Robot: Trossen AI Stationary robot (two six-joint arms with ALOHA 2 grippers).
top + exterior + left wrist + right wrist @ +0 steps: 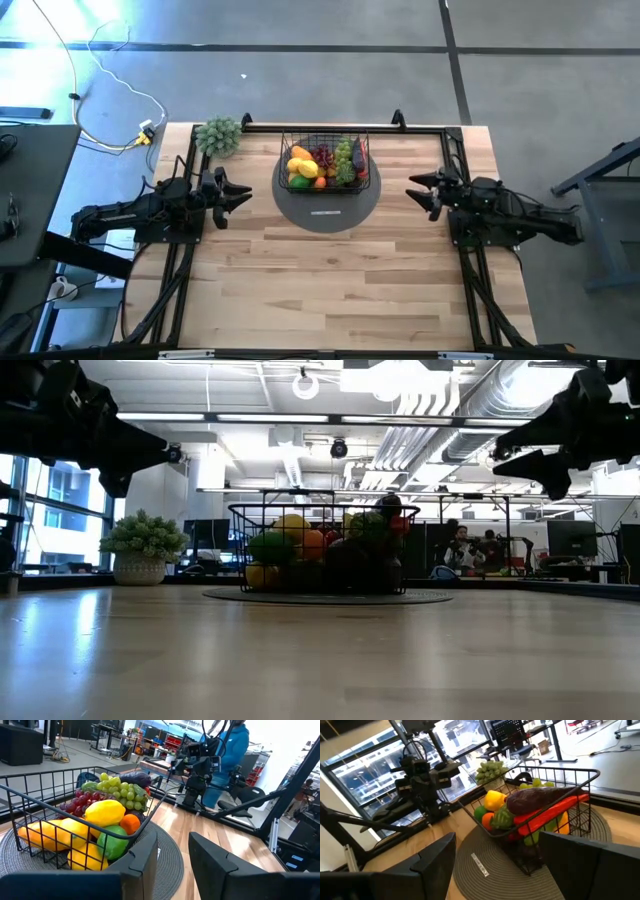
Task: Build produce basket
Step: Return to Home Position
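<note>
While basket sits far-centre on round grey mat, produce heaped inside, left gripper flanks left, right gripper right; left jaws mostly shut, right jaws part open, both empty, seemingly equidistant.

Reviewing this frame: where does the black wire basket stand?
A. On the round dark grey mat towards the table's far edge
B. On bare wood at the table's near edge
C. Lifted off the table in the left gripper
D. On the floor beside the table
A: the basket, filled with produce, sits on the round grey mat, while the left gripper hangs mostly shut and the right gripper part open, clear of it on either side.
</note>
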